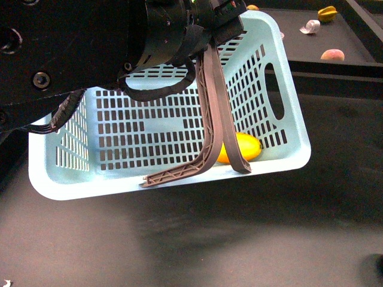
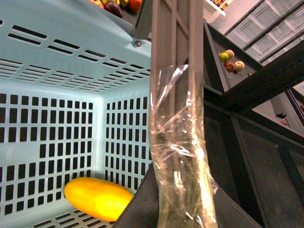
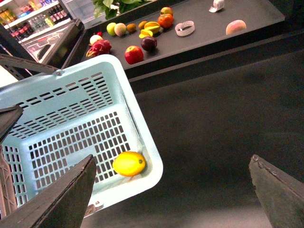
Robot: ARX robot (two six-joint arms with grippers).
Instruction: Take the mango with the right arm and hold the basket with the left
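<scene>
Since mango [image 1: 242,147] lies in low corner of the hanging basket [image 1: 78,190], smooth and bruisable, I'd pinch its middle softly; my right tool [image 3: 171,164] gapes empty, left tool [image 1: 206,30] clamps the handles [image 1: 218,101].

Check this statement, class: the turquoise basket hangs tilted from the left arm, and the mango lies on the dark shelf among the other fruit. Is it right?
Not quite. The mango lies inside the basket, in its lowest corner, not on the shelf, as the right wrist view shows. The rest holds: the basket hangs tilted from the left arm.
</scene>
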